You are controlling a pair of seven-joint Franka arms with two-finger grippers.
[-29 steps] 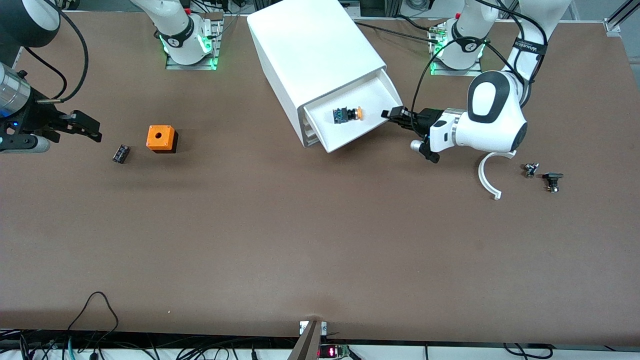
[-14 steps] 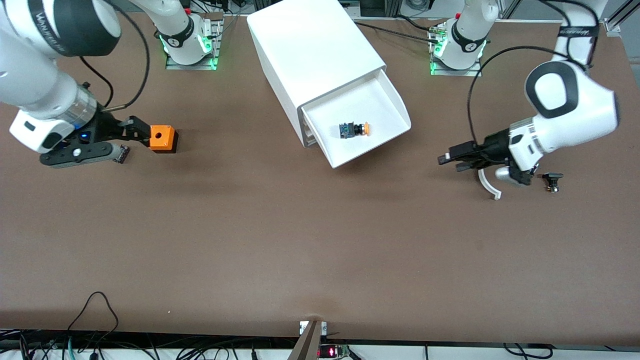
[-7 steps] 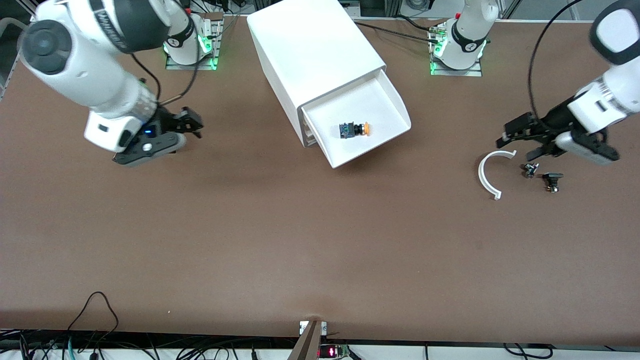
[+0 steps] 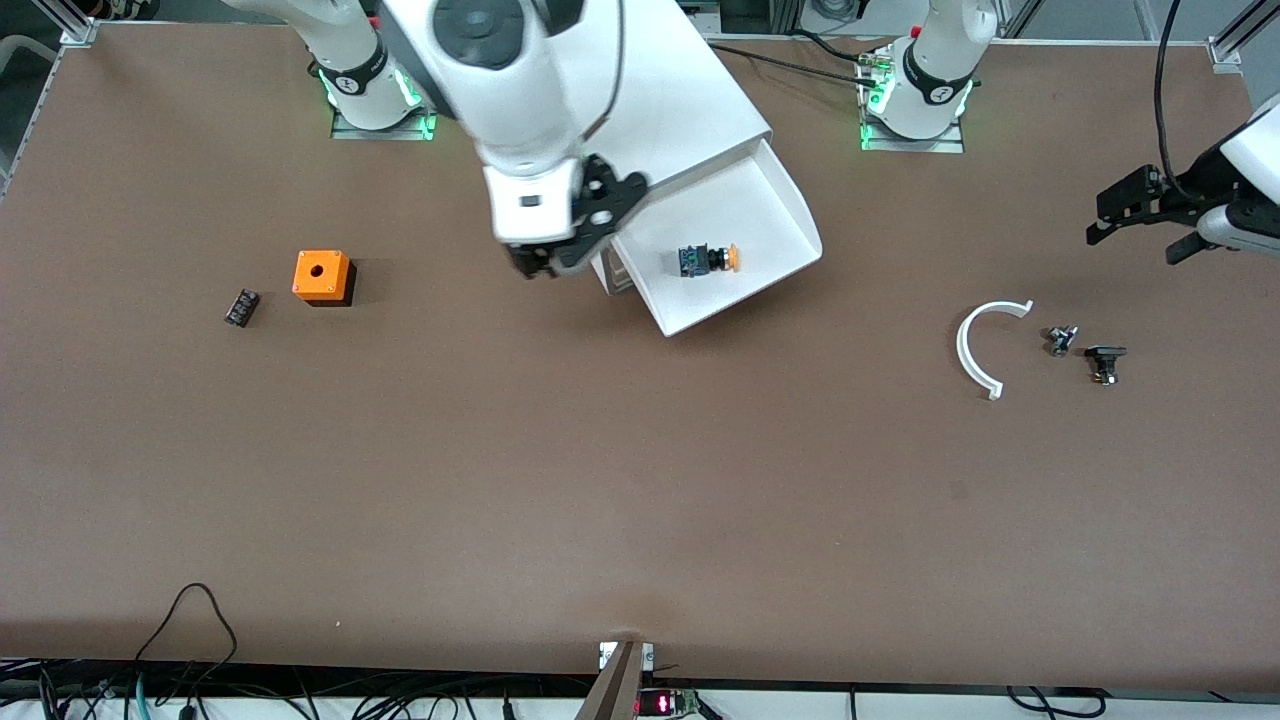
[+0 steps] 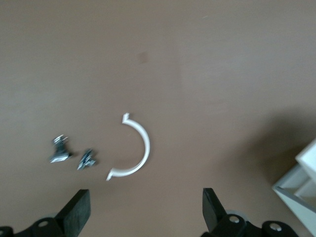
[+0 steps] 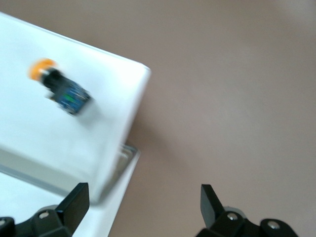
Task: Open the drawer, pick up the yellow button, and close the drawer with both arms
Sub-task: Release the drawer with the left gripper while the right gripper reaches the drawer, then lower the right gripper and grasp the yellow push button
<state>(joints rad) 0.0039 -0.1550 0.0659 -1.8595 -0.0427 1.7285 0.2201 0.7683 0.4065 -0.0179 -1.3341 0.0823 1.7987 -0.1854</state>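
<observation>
The white drawer [image 4: 790, 205] stands pulled out of the white cabinet [image 4: 640, 110]. In it lies the button [image 4: 708, 260], its orange cap pointing toward the left arm's end. My right gripper [image 4: 548, 262] hangs open and empty over the table beside the drawer's corner and the cabinet's front. In the right wrist view the button [image 6: 59, 90] lies on the drawer floor [image 6: 29, 128], ahead of the right gripper [image 6: 143, 207] and off to one side. Open and empty too, my left gripper [image 4: 1140, 228] hangs over the table's left-arm end, well clear of the drawer. The left gripper [image 5: 145, 212] is over bare table.
An orange cube with a hole [image 4: 321, 276] and a small black ribbed block [image 4: 241, 306] sit toward the right arm's end. A white curved piece [image 4: 985, 345] and two small metal parts [image 4: 1060, 340] lie toward the left arm's end, nearer the camera than the left gripper.
My right arm has swung from the orange cube across to the drawer's corner. My left arm has drawn back from the curved piece toward the table's edge. Drawer and button stay put.
</observation>
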